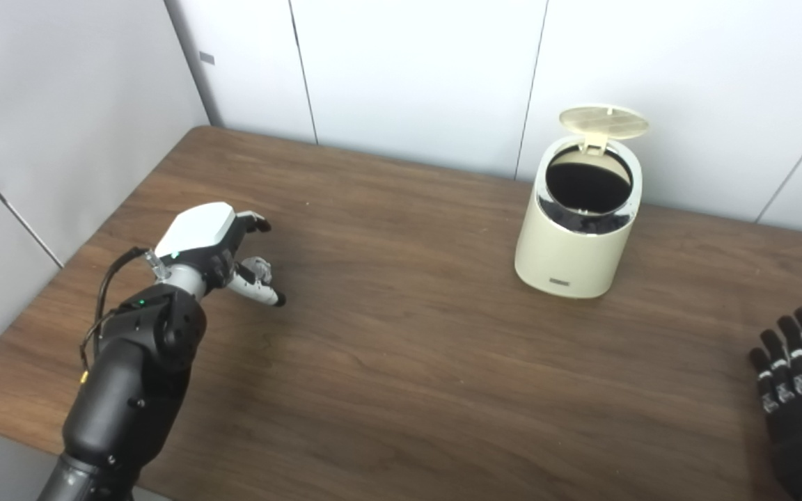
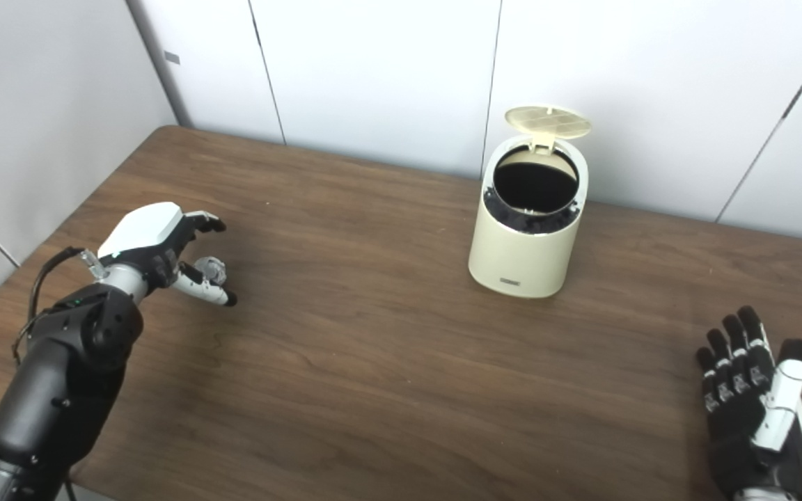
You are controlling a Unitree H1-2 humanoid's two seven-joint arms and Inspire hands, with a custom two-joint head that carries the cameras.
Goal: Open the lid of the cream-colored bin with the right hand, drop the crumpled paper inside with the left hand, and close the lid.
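The cream-colored bin (image 1: 577, 236) stands upright at the back right of the table, its round lid (image 1: 603, 121) tipped up and back so the dark inside shows. My left hand (image 1: 223, 247) hovers low over the table's left side, well away from the bin. Its fingers and thumb curl apart around a small pale crumpled paper (image 2: 210, 268). The paper sits close against the thumb, and I cannot tell whether it is lifted off the table. My right hand (image 2: 752, 396) hovers open near the front right corner with its fingers spread, holding nothing.
The dark wooden table (image 1: 401, 362) meets white wall panels at the back and left. Its front edge runs under my left arm at the lower left. Bare wood lies between my left hand and the bin.
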